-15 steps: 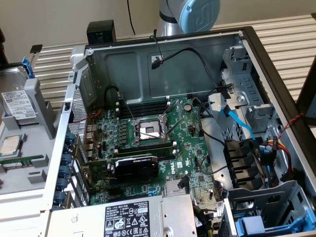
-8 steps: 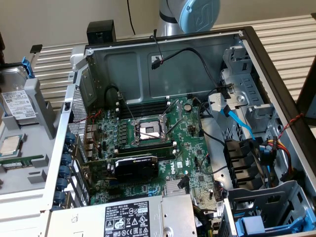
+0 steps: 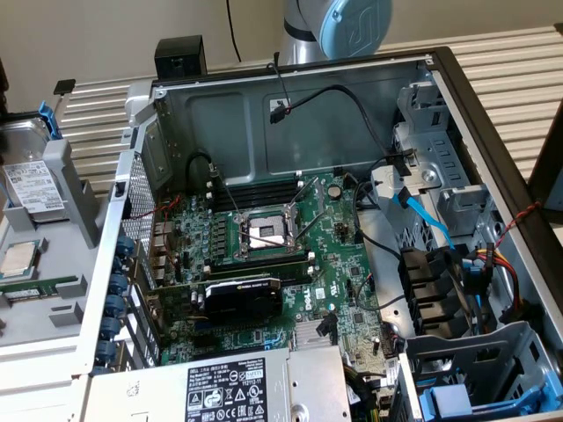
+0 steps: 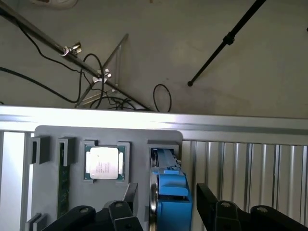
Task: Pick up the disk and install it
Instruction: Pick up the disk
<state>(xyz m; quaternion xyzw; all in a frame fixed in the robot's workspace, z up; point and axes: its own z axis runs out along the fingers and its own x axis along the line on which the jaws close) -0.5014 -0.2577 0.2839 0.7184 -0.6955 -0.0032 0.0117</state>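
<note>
Plainly the disk (image 4: pixel 171 198) is not yet picked up. It stands on edge in a slot of the grey tray (image 4: pixel 137 134), with its blue carrier (image 4: pixel 172 185) facing the wrist camera and a thin silver edge showing along one side. The jaws are released and empty, spread wide. In the wrist view one black finger shows on each side of the disk, and neither visibly touches it. How high above the disk they hang I cannot tell.

In the next slot of the tray lies a square CPU chip (image 4: pixel 102 162), and beyond that a green memory stick (image 4: pixel 63 190) on edge. The tray sits on a ribbed metal desk (image 4: pixel 245 173). Past the desk's edge are the floor (image 4: pixel 202 43), black cables and the legs of a stand.

In the exterior view the disk (image 3: pixel 31 180) is at the far left, set in the tray (image 3: pixel 69 171) with its white label showing and the blue carrier (image 3: pixel 50 119) at its far end. The CPU chip (image 3: pixel 19 258) and memory stick (image 3: pixel 35 286) lie nearer the camera. Just beside the tray, to the exterior view's right, stands the open case (image 3: pixel 493 123) with its motherboard (image 3: pixel 290 255) and power supply (image 3: pixel 237 387). The disk is outside the case. The arm (image 3: pixel 347 26) rises behind the case's far wall.
</note>
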